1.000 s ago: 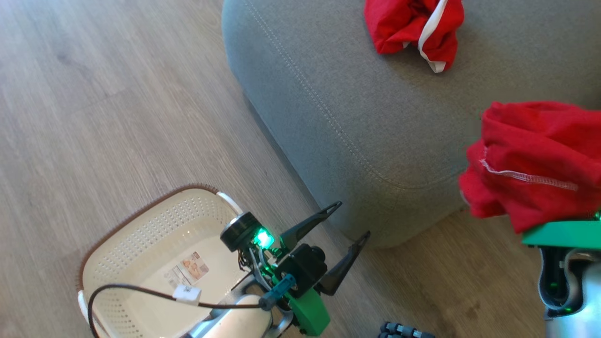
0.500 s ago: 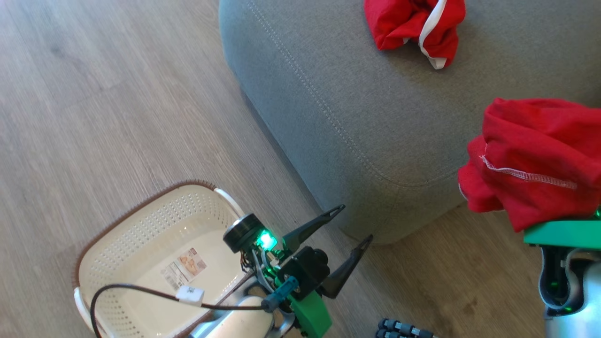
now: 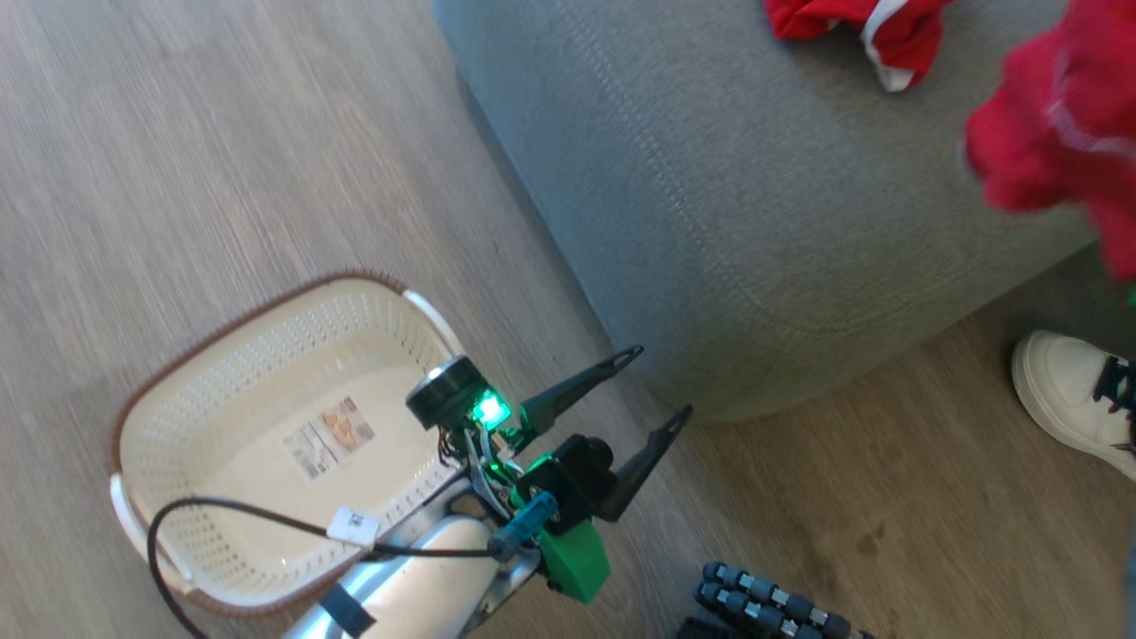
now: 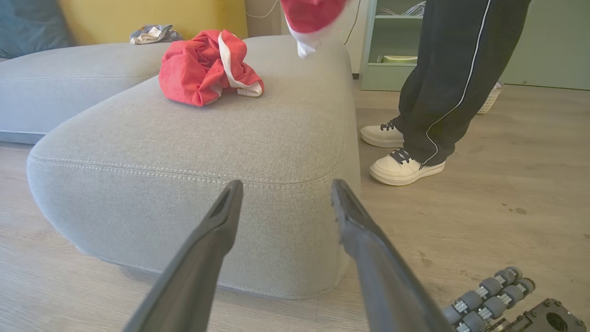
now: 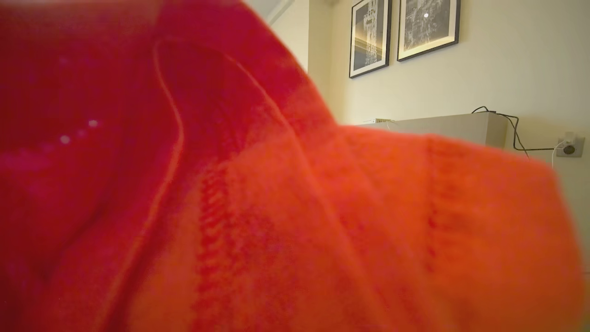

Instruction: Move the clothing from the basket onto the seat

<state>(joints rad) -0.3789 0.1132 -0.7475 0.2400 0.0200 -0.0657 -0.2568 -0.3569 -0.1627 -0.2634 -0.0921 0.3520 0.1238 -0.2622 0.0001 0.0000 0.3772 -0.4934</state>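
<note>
The left gripper (image 3: 658, 383) is held low, fingers (image 4: 219, 230) spread wide with nothing between them, pointed at the rounded corner of the seat (image 3: 754, 204). The basket (image 3: 266, 328) is parked on the wood floor (image 3: 177, 133) right beside that arm, with its label (image 3: 328, 437) in plain sight. One red garment with a white band (image 4: 203, 69) is left crumpled on the seat. A second red garment (image 3: 1056, 133) is hung in the air over the seat's edge, gripped by the right gripper, whose closed fingers are buried in fabric. A person's shoe (image 3: 1065, 399) is seen close by.
</note>
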